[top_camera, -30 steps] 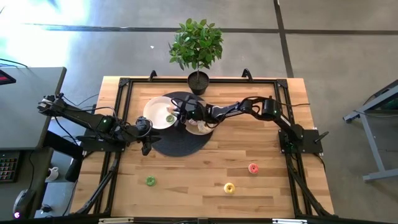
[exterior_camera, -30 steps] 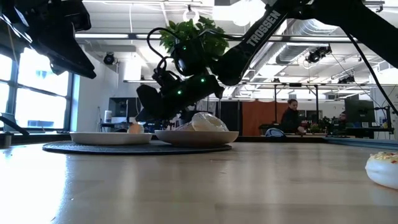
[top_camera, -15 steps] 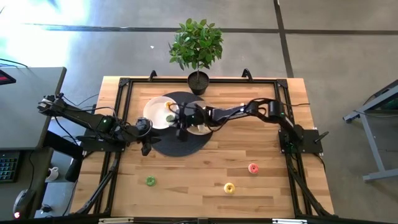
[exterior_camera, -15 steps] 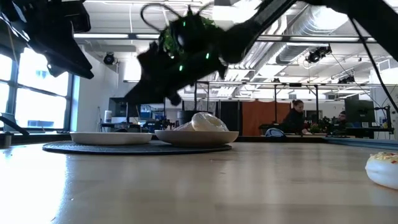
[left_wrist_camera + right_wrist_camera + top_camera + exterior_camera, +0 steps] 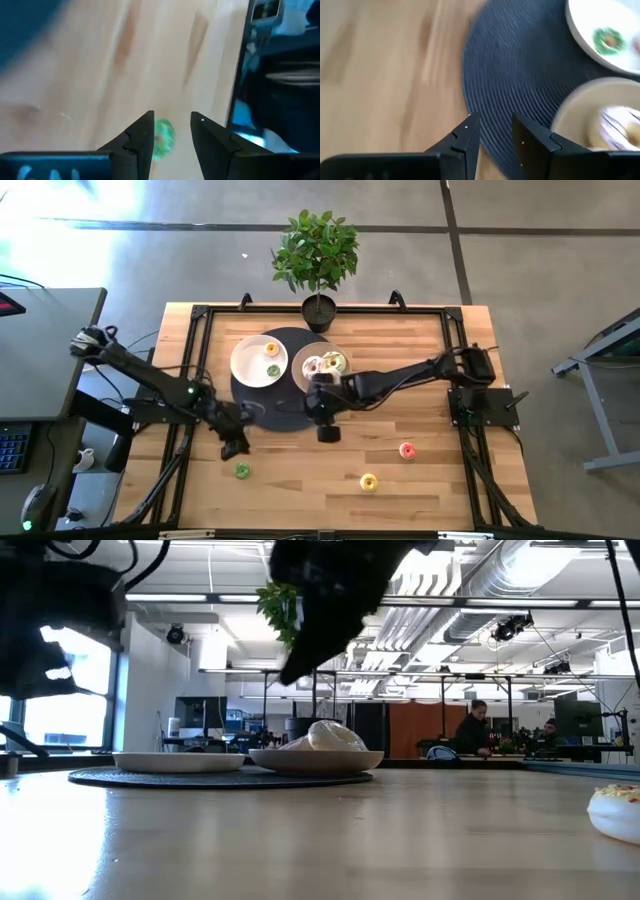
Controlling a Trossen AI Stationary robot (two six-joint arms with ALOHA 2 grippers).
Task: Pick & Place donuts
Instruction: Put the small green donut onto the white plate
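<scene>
Left gripper (image 5: 234,448), fingers apart and empty, is hovering near the green donut (image 5: 242,471) on the surface, lining up a pick. Next: descending around it. Right gripper (image 5: 328,433), parted, is waiting by the mat (image 5: 268,412).

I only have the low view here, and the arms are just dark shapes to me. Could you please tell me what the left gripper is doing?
Observer: The left gripper is open, and a small green donut shows between its fingers, not yet gripped.
Operator: Thank you. Is the right gripper carrying anything?
Observer: No, the right gripper is open and empty, over the edge of the dark mat.
Operator: How many donuts lie off the mat?
Observer: Three: that green one, a red one and a yellow one.
</scene>
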